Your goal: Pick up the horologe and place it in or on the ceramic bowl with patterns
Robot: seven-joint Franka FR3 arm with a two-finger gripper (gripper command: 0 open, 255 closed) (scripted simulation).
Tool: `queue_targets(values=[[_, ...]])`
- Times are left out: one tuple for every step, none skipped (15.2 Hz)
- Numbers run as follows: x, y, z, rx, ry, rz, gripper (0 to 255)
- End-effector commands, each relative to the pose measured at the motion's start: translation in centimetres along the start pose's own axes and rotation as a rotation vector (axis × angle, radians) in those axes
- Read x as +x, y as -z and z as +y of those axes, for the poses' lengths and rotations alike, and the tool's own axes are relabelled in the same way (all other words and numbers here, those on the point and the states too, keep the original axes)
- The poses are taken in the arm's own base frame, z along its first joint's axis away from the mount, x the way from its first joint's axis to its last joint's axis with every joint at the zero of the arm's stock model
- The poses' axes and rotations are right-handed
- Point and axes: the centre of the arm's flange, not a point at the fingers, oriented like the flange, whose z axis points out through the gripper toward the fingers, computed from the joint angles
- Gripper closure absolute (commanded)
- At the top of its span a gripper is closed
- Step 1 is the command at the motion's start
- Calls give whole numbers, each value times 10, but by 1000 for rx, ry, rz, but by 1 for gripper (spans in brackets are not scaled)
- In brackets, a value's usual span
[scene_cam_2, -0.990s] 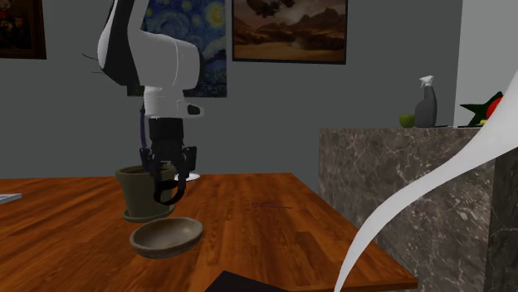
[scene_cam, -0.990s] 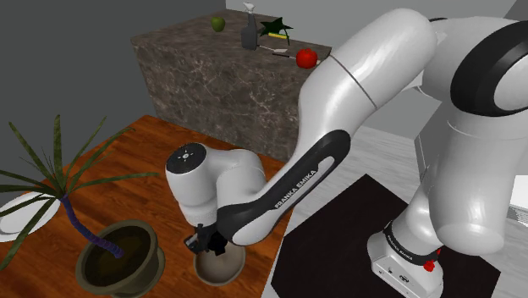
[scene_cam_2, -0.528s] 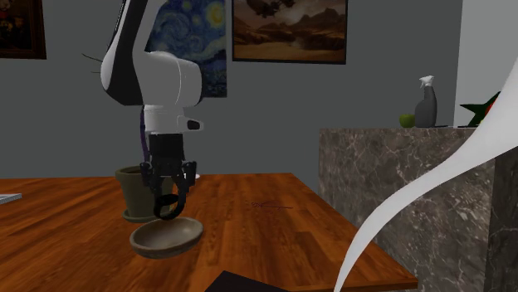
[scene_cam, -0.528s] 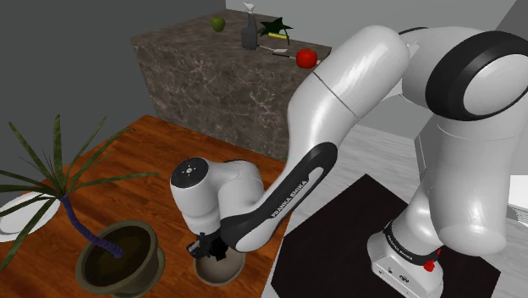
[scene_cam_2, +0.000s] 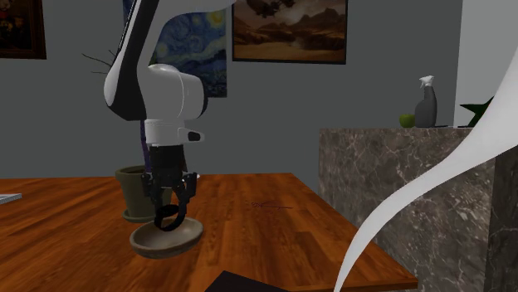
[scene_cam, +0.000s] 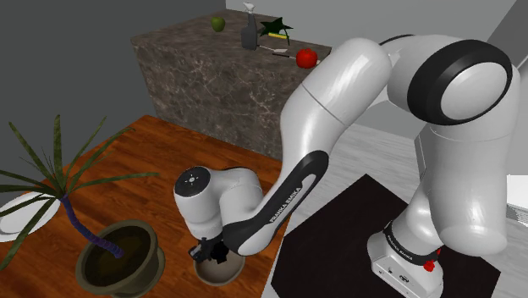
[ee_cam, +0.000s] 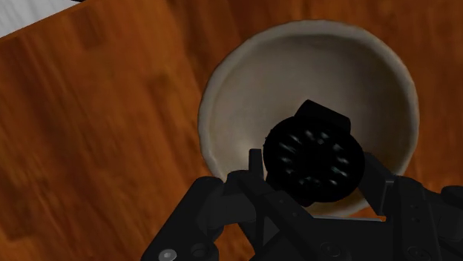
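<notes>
Shoulder view's far left: potted plant (scene_cam: 117,256) on the wooden table (scene_cam: 152,161). Just beside it to the right sits a plain grey-brown bowl (scene_cam: 222,271), with the gripper (scene_cam: 211,251) directly over it. Fingers (ee_cam: 254,167) are clamped on a black watch (ee_cam: 315,157), dial facing the wrist camera, centred over the bowl's hollow. Second exterior view: watch hangs below the fingers, low end at rim level. Can't tell if it touches the bowl. Further right, a marble counter (scene_cam: 220,80) carries a green apple (scene_cam: 217,24), spray bottle (scene_cam: 248,34) and red apple (scene_cam: 306,57). Stand (scene_cam: 338,237) at lower right.
</notes>
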Motion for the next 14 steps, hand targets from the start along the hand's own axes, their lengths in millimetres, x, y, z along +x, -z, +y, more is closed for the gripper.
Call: queue_targets(values=[[0,0,0,0,0,0,255],[0,0,0,0,0,0,255],[0,0,0,0,0,0,255],[0,0,0,0,0,0,0],[0,0,0,0,0,0,0],[0,0,0,0,0,0,0],[0,0,0,0,0,0,0],[0,0,0,0,0,0,0],[0,0,0,0,0,0,0],[0,13,0,0,0,0,0],[0,26,0,0,0,0,0],[0,39,0,0,0,0,0],[0,50,0,0,0,0,0],[0,50,0,0,0,0,0]])
